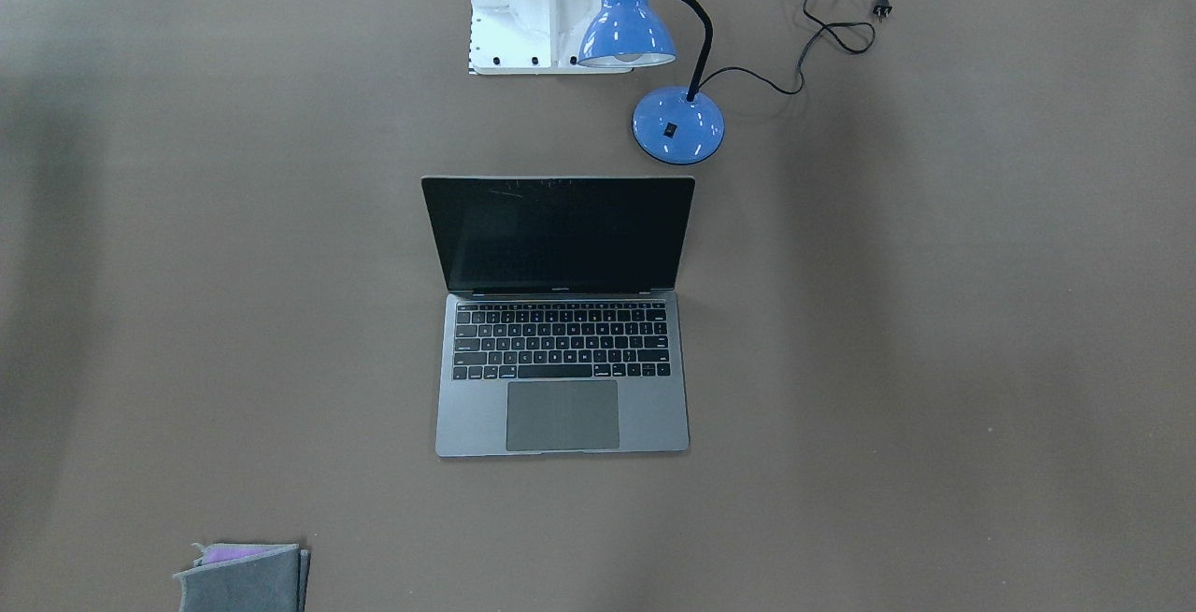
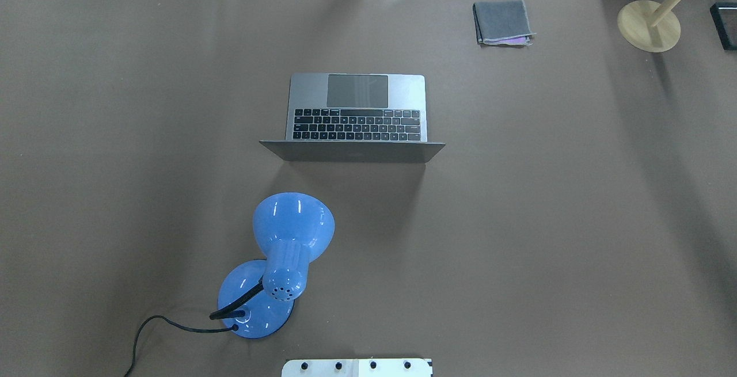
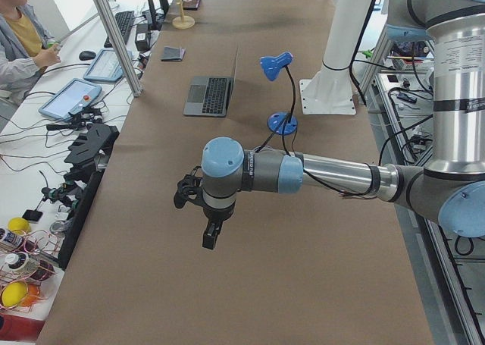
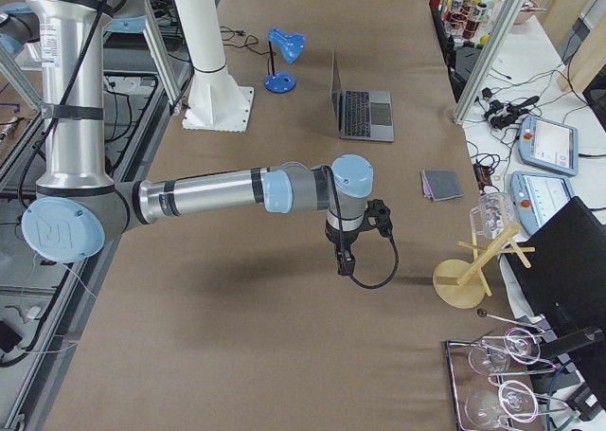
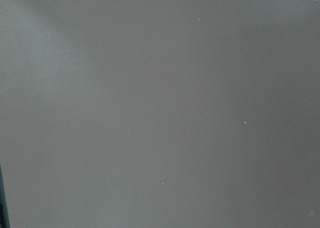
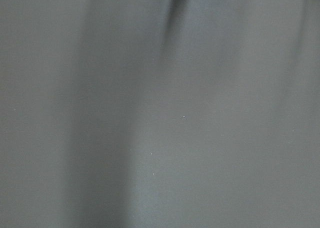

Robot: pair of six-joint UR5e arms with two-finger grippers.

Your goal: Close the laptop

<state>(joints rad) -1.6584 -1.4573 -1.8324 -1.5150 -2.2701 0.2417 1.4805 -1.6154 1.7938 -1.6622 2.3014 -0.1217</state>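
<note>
Laptop (image 1: pixel 562 364) open, lid raised | blue lamp (image 1: pixel 677 126) near lid's back

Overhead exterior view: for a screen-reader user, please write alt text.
An open grey laptop sits on a brown table, its keyboard facing away from the camera. A blue desk lamp stands nearer, to its left; a folded grey cloth lies far right.

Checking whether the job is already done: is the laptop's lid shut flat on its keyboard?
No, the laptop stands open, with its dark screen raised and its black keys exposed.
</note>
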